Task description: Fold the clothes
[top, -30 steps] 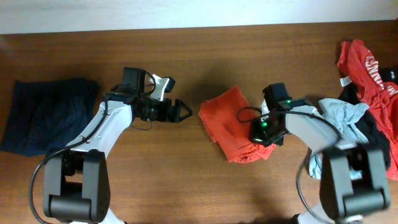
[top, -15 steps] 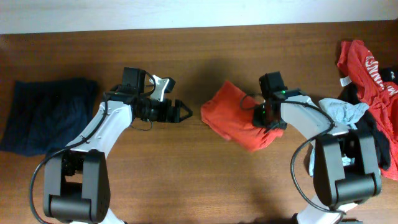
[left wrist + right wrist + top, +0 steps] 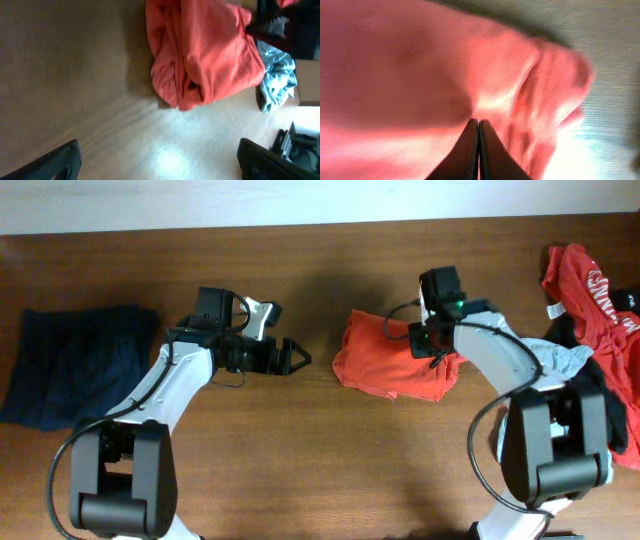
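Mid-table lies the orange-red T-shirt (image 3: 385,368), bunched into a rough flat bundle. My right gripper (image 3: 428,345) is over its right back part, shut on a pinch of the fabric. In the right wrist view the shirt (image 3: 410,65) fills the frame and the gripper (image 3: 478,125) has its tips pressed together into the cloth. My left gripper (image 3: 300,358) hovers left of the shirt, apart from it, open and with nothing in it. From the left wrist the shirt (image 3: 200,50) lies ahead of the widely spread fingers (image 3: 60,160).
A navy garment (image 3: 75,365) lies flat at the table's left end. At the right edge is a pile: a red printed tee (image 3: 590,290), a pale grey-blue garment (image 3: 555,365) and a black one (image 3: 610,405). Bare wood table (image 3: 300,460) runs along the front.
My right gripper moved toward the back of the table, dragging the orange-red shirt with it; the bundle now lies flatter and farther back. The left arm stayed in place.
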`<act>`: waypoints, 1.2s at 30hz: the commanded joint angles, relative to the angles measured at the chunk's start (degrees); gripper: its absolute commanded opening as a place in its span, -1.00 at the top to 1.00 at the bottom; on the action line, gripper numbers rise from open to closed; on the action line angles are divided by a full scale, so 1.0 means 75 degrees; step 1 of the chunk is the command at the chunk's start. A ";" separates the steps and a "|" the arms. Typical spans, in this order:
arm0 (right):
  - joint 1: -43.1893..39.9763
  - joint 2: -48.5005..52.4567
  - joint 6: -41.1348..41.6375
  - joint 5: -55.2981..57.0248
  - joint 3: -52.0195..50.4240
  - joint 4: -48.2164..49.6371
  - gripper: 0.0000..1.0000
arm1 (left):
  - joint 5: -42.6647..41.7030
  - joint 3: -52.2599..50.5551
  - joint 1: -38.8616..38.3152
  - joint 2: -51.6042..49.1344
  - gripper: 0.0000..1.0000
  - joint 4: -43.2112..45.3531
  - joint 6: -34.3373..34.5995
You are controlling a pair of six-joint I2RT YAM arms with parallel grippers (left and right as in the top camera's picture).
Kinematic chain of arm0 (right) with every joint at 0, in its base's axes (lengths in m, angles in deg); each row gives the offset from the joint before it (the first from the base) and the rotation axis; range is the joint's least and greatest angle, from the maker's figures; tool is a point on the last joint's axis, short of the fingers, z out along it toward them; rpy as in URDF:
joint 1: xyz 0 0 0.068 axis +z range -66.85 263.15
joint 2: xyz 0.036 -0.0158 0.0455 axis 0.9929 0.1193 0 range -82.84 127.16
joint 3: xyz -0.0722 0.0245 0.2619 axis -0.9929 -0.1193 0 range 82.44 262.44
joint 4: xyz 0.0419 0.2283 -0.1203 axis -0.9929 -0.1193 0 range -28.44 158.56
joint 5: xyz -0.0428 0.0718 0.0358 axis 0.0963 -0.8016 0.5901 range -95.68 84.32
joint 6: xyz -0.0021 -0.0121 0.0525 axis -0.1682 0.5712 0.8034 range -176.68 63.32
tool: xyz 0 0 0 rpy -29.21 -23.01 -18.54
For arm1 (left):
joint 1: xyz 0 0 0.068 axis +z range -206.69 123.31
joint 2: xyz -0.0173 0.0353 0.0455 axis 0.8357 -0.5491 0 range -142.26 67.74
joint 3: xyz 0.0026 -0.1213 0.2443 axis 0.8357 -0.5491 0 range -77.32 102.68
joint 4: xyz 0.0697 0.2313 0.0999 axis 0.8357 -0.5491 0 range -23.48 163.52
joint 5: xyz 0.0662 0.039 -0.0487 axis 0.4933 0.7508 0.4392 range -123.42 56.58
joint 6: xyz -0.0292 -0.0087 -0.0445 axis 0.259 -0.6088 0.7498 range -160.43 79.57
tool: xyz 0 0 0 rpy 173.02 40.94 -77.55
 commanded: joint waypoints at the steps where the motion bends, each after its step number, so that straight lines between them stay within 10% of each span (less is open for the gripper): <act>1: -0.0041 -0.0469 0.0484 -0.2264 0.0455 -0.0347 0.92 | -0.0157 -0.0012 -0.0052 0.0163 -0.98 0.0137 -0.0117; 15: -0.0015 0.1169 0.0667 -0.2116 0.0146 -0.0187 0.92 | -0.0119 -0.0012 -0.0318 0.0163 -0.98 0.0530 -0.0117; 24: 0.1542 0.1207 -0.1990 -0.2366 0.0146 -0.0618 0.92 | -0.0096 0.0055 0.0169 0.0306 -0.98 0.0370 -0.0117; 36: 0.2189 0.1207 -0.2037 0.0542 0.0140 -0.1105 0.92 | -0.0131 0.0073 0.1306 0.0551 -0.98 -0.0513 -0.0149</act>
